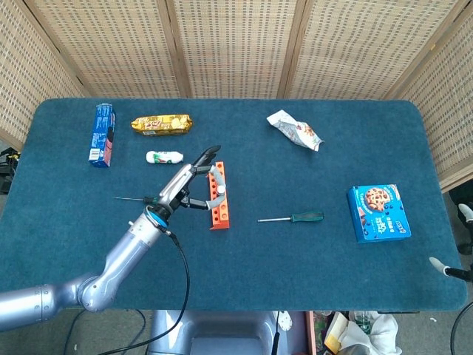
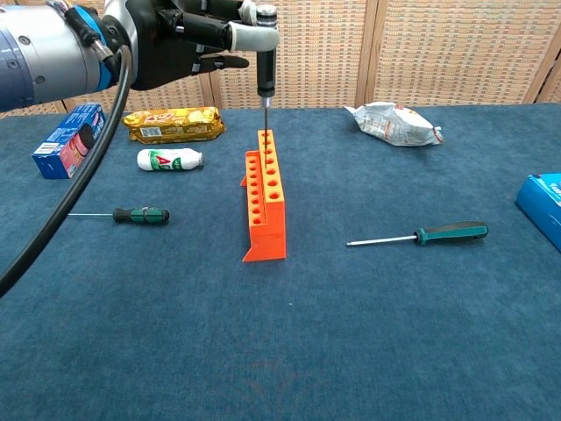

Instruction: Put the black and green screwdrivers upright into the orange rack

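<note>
While left robot hand [image 2: 188, 35] holds handle, screwdriver [image 2: 263, 83] tip meets orange rack [image 2: 266, 197].

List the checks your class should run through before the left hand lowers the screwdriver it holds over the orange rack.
1. Grip: the left hand holds the dark-handled screwdriver by its handle. Ok.
2. Pose: its shaft hangs vertical in the chest view, tip down. Ok.
3. Aim: the tip is over the middle of the orange rack; whether it is centred over a hole, cannot tell.
4. Rack: standing on the table, visible holes unfilled. Ok.
5. Other tools: the black-and-green screwdriver and the green-handled screwdriver lie flat on the table, away from the rack. Not ok.
</note>
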### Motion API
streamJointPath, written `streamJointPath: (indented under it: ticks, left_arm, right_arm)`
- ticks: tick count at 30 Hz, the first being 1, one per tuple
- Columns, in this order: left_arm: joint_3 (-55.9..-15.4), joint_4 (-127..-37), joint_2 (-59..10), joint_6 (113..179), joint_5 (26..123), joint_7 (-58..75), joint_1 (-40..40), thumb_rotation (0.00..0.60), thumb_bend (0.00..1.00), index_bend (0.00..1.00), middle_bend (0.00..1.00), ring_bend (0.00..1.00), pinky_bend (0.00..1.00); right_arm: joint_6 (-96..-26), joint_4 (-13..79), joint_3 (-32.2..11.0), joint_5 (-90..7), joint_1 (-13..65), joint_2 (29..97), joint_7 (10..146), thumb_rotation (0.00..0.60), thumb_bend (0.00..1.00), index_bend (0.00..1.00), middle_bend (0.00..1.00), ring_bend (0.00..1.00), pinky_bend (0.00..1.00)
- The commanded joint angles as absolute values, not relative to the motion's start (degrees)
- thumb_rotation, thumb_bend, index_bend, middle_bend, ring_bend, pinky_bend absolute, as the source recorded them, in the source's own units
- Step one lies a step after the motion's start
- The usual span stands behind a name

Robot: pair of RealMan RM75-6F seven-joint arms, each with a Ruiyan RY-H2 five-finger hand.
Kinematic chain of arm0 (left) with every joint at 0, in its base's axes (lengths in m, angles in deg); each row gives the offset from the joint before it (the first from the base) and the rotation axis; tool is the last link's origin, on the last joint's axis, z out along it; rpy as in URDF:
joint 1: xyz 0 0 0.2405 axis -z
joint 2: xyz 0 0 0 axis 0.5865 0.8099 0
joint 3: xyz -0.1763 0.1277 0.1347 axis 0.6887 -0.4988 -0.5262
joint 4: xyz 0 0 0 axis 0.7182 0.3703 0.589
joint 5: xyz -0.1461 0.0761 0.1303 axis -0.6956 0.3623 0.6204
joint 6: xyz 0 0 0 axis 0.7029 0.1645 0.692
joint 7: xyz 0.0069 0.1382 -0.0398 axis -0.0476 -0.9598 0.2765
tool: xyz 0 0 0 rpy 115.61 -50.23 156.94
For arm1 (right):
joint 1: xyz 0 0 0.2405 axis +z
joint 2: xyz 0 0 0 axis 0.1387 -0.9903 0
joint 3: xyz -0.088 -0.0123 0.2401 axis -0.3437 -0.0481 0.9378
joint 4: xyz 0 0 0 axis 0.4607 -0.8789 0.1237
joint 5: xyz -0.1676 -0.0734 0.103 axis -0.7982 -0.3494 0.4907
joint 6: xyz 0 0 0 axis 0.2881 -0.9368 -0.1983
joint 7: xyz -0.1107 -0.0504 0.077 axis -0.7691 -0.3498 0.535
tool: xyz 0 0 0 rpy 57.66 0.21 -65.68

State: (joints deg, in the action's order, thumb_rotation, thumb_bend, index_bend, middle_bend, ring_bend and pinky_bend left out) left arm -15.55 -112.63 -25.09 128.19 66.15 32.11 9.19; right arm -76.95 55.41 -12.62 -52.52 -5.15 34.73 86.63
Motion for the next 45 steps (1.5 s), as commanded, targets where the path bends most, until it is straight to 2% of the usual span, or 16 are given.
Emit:
streamJointPath:
  ticks: [1,45]
  left_arm:
    - [-16.04,-111.67,-25.85,128.59,66.10,31.99,9.62,0.600,0.40,0.68,0.00,0.00,0.00]
    - [-16.95,-103.79,-31.69,127.41,64.01,34.17,13.06,0.600,0.41,0.68,0.00,0.00,0.00]
  right_arm:
    - [-76.98,55.33,-12.62,-52.59,-5.19,34.71,86.75,0.600,0.00,0.00,0.00,0.00,0.00]
    - [-76.11,54.21,-12.31,-52.34,-5.40,33.75,90.07,0.600,0.00,0.00,0.00,0.00,0.00]
